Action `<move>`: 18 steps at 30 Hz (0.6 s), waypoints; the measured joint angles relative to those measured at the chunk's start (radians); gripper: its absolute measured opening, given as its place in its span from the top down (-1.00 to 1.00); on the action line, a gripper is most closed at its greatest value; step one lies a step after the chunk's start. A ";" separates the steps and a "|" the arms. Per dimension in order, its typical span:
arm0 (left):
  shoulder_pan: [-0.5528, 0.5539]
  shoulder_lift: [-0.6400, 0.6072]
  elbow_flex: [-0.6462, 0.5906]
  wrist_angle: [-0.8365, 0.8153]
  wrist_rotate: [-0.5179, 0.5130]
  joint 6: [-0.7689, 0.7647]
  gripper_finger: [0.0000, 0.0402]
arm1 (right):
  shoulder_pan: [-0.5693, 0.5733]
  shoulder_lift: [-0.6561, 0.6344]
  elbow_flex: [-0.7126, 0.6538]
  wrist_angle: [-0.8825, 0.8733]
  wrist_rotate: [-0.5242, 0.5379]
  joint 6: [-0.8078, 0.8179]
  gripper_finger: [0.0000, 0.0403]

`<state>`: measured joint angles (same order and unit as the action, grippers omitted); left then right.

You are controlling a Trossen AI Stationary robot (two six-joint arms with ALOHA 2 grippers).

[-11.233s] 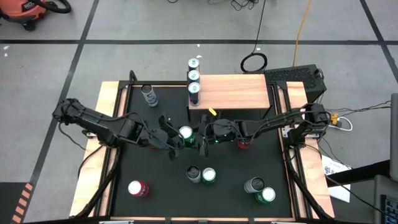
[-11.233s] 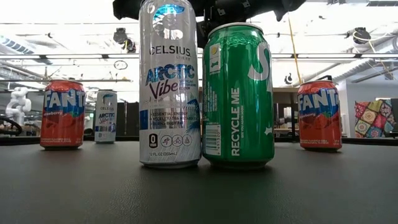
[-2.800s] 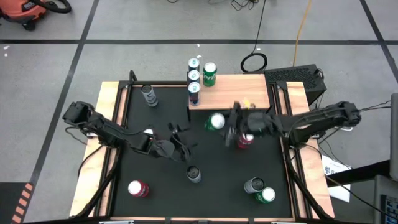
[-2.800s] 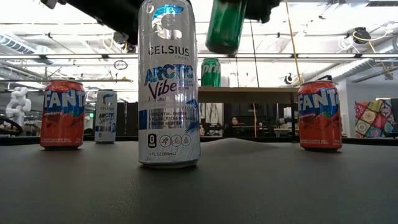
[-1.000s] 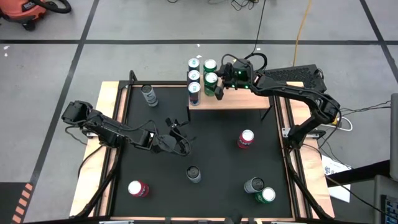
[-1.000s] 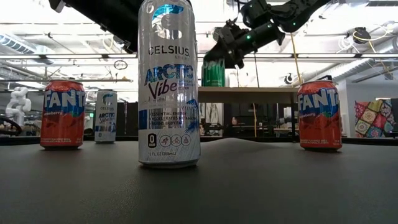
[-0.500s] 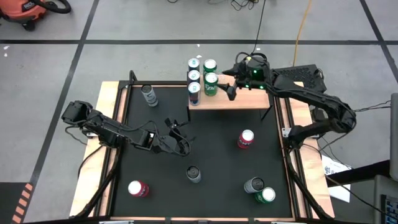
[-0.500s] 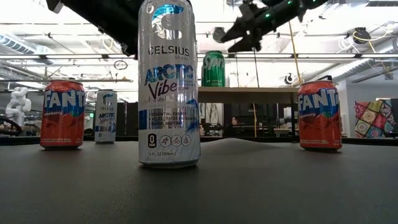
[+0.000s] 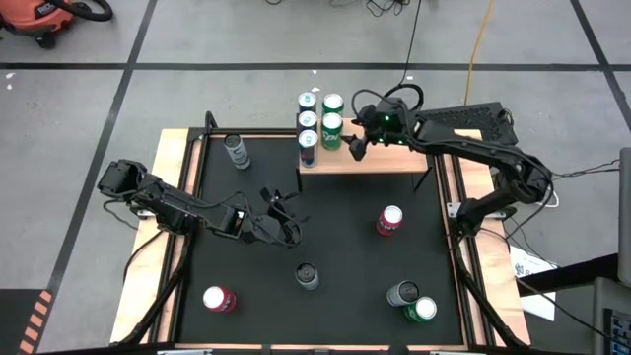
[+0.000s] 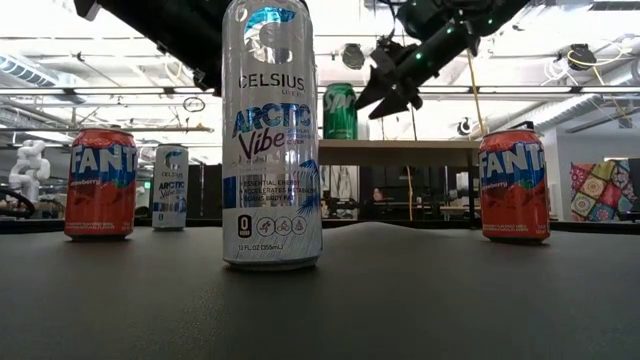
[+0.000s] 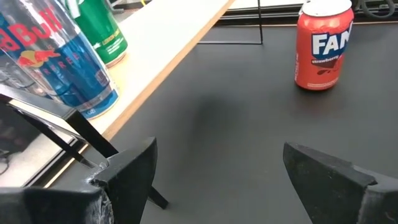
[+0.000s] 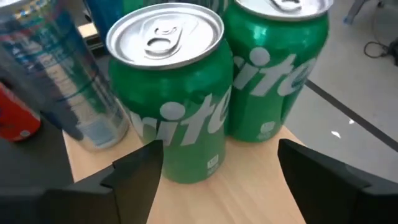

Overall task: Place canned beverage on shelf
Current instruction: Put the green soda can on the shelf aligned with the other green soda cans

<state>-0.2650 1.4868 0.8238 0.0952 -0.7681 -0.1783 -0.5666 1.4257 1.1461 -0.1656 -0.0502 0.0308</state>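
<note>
The shelf [image 9: 385,148], a light-wood board on thin black legs, stands at the table's far side. Three slim cans [image 9: 308,120] and two green Sprite cans [image 9: 332,104] stand on its left end. The nearer green can [image 9: 331,126] [image 12: 171,106] stands upright on its base. My right gripper [image 9: 352,138] [image 10: 378,105] hangs open just to its right, fingers short of the can and slanting down toward it. My left gripper [image 9: 286,219] [image 11: 217,180] is open above the black table top at left of centre, with nothing between its fingers.
Loose cans stand on the black table: a red Fanta can [image 9: 390,219] right of centre, a silver Celsius can [image 9: 308,277] [image 10: 272,135] near the middle, a red can [image 9: 218,299] near left, a grey and a green can [image 9: 414,301] near right, a slim can [image 9: 237,150] far left.
My right gripper has drawn back from the nearer green can toward the table's right edge, then come back toward the can and tipped further down. The can has stayed upright on the shelf.
</note>
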 joint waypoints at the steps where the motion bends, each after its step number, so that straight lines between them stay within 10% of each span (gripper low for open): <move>1: -0.001 0.000 0.000 -0.001 0.000 0.000 -0.73 | 0.002 0.005 0.000 0.004 0.000 0.001 -0.50; 18: -0.163 -0.237 0.000 -0.415 -0.230 -0.331 -0.73 | 0.233 -0.229 0.000 -0.399 0.083 0.060 -0.50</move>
<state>-0.4276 1.2502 0.8233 -0.3196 -0.9980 -0.5095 -0.3336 1.1972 1.1461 -0.5645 0.0326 0.0912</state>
